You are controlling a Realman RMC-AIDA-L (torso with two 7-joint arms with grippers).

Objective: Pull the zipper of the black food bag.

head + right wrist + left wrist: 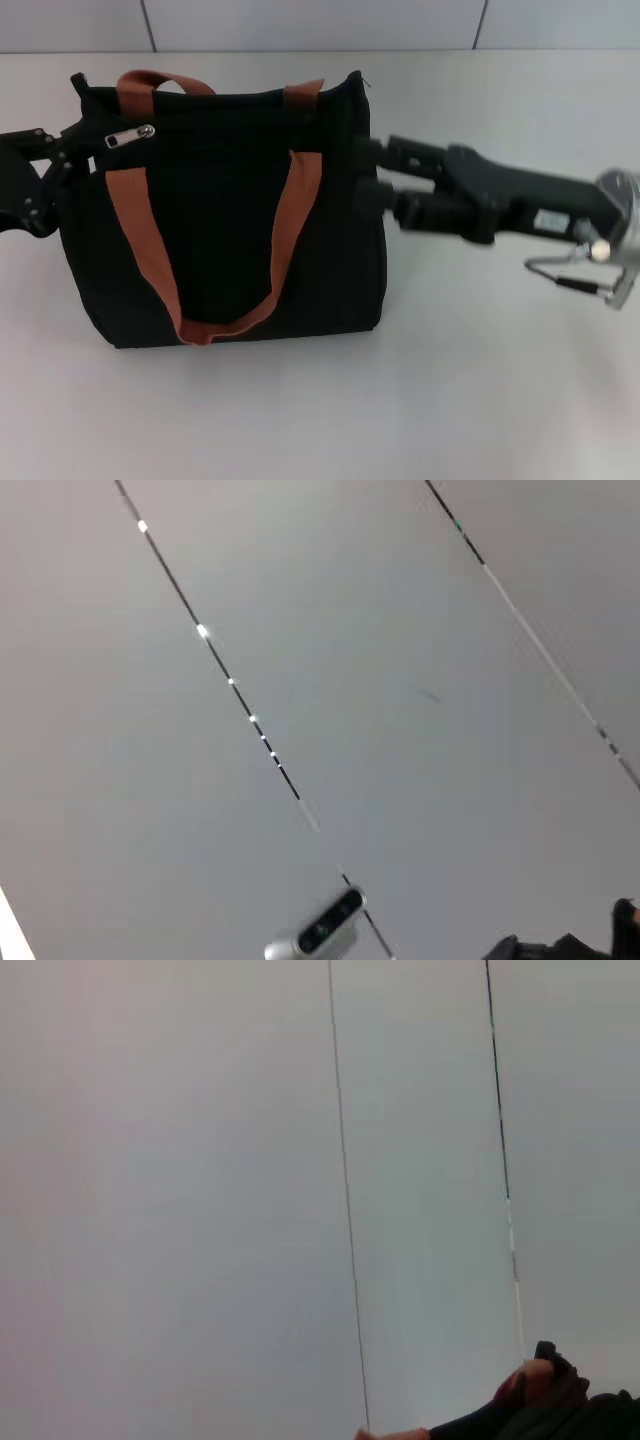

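The black food bag (225,190) lies on the white table (480,380) with its rust-brown strap handles (135,235) across its face. The silver zipper (130,136) sits near the bag's top left corner, tab lying flat. My left gripper (55,165) is against the bag's left end, just below and left of the zipper. My right gripper (368,178) is at the bag's right end, jaws standing apart against the side. A corner of the bag and a bit of strap show in the left wrist view (545,1400).
The bag sits near the table's far edge, by the pale panelled wall (300,20). Both wrist views look mostly at pale panels; a small camera (320,935) shows in the right wrist view.
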